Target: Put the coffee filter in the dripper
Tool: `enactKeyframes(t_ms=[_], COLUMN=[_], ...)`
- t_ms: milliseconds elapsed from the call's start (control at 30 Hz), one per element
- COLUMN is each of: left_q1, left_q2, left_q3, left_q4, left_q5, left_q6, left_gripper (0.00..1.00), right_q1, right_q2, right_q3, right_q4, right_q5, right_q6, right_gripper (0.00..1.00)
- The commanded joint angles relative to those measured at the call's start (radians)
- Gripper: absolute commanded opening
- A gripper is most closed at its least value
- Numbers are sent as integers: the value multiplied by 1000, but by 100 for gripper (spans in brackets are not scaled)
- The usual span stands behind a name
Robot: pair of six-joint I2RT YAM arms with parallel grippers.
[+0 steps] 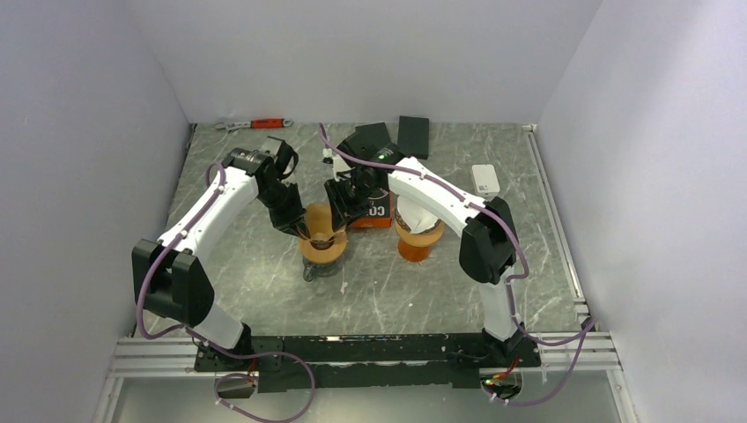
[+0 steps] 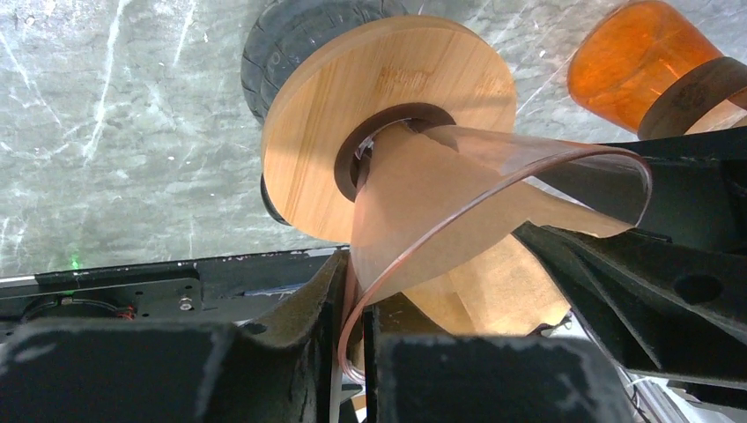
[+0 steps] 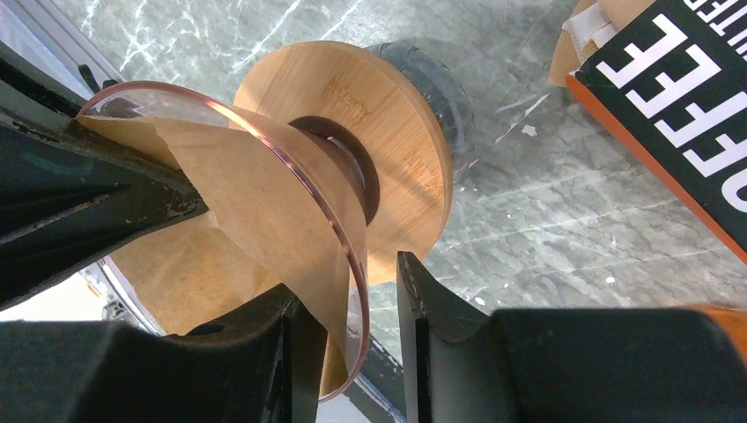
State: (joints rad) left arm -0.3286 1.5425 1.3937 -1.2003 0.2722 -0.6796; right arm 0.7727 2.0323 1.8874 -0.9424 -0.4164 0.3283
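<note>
A grey marbled table (image 1: 264, 291) fills the top view, with two white arms reaching in from its near edge. The left arm (image 1: 211, 207) and the right arm (image 1: 440, 198) meet over the middle of the table.

A black and orange coffee box (image 1: 374, 211) lies just beyond the middle, toward the far edge. An orange vessel (image 1: 417, 240) stands near it, on the side of the right edge.

The dripper (image 1: 321, 245) stands a little toward the left edge from the middle. It is a clear glass cone with a round wooden collar, set on a dark cup (image 2: 273, 53).

The brown paper filter (image 2: 432, 185) sits inside the glass cone. Its crumpled edges stick out past the rim.

The left pincer (image 2: 355, 304) is closed on the glass rim of the dripper. The right pincer (image 3: 348, 282) straddles the rim and the paper on the opposite side, its jaws apart. One finger touches the paper, and a gap shows between the other and the glass.

Two flat black items (image 1: 412, 137) lie at the far edge, a small white box (image 1: 484, 179) near the right edge, and an orange-handled wrench (image 1: 260, 124) at the far left corner.
</note>
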Motion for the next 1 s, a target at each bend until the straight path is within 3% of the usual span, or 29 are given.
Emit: enactKeyframes(t_ms=[0, 100, 167, 400, 567, 967], left_q1=[0, 0, 0, -3, -7, -7], left_q2=[7, 5, 4, -15, -20, -59], left_q3=[10, -3, -9, -4, 19, 73], left_q4=[-27, -27, -27, -11, -26, -69], left_q5=[-35, -34, -34, -22, -31, -52], left_q6=[29, 27, 27, 30, 32, 32], left_gripper=[19, 44, 52, 60, 61, 62], right_q1=[-1, -1, -2, -2, 3, -1], right_q2=[-8, -9, -7, -13, -14, -42], right_q3=[17, 17, 26, 33, 50, 83], right_q4=[7, 13, 5, 5, 4, -15], right_q5=[-1, -9, -6, -5, -14, -27], right_q6=[-4, 3, 0, 4, 10, 42], right_gripper=[37, 38, 39, 45, 52, 55])
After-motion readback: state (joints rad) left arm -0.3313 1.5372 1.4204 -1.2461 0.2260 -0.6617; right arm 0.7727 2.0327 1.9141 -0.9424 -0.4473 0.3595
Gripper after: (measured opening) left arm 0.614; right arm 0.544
